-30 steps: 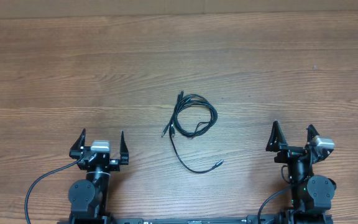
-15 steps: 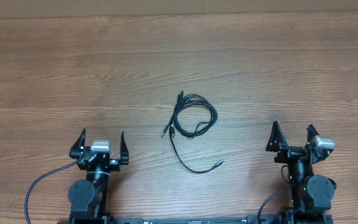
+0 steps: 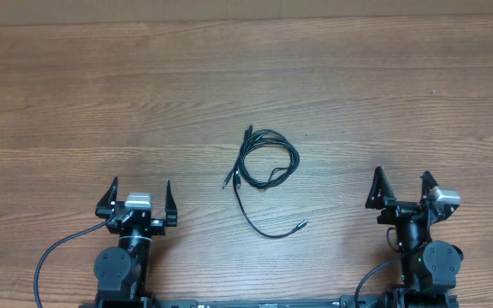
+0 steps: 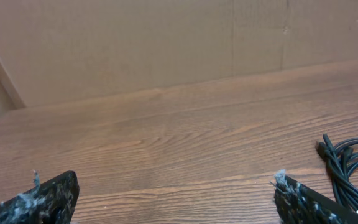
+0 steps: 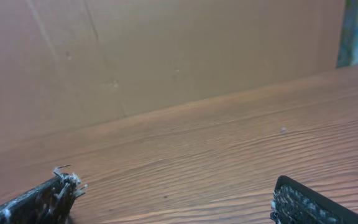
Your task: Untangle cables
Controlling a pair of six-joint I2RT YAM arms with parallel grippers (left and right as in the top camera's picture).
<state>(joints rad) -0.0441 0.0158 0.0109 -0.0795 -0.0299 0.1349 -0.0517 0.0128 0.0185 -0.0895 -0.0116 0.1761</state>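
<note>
Nothing has shifted over the past second: the tangled black cables (image 3: 264, 167) lie at the middle of the wooden table (image 3: 400, 85), while the left gripper (image 3: 140, 186) and right gripper (image 3: 402, 175) sit near the table's front edge, fingers spread wide, holding nothing.

Robot test bench, lab-style setup.
A bare wood-grain desk (image 3: 383, 94) is backed by plain brown panels (image 4: 135, 43) that look like cardboard. Two robot arms sit at its near edge, the left arm (image 3: 120, 267) and the right arm (image 3: 428, 263), each trailing a black lead.
</note>
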